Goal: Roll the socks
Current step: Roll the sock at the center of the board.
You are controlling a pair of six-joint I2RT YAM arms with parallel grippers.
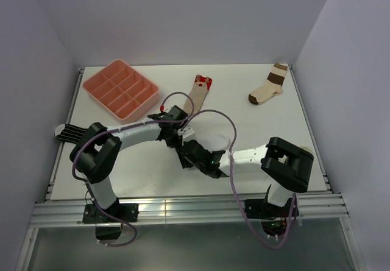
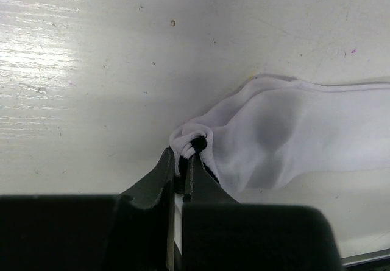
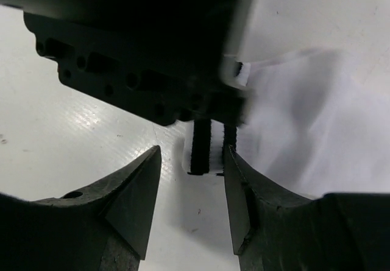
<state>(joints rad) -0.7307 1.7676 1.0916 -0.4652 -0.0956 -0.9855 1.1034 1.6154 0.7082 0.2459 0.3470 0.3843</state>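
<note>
Item: white sock with two black cuff bands, lying flat on the white table near its middle, the cuff end bunching up where both arms are meeting. Left gripper is pinching the bunched cuff edge, its jaws pressing together with only a thin fold of fabric between them. Right gripper is standing about half open around the same cuff: the banded strip is sitting between its two fingers close against the right-hand one (contact cannot be told), while the left-hand one is standing apart from it, so nothing is being gripped on this side. The left gripper's dark body is hanging directly above the right gripper's fingers in the right wrist view. Further items: tan sock with a red end, lying towards the far side of the table, just right of a pink divided tray; black-and-white thin-striped sock, lying at the left edge, partly behind the left arm; cream sock with broad brown bands, lying at the far right, well apart from the others.
</note>
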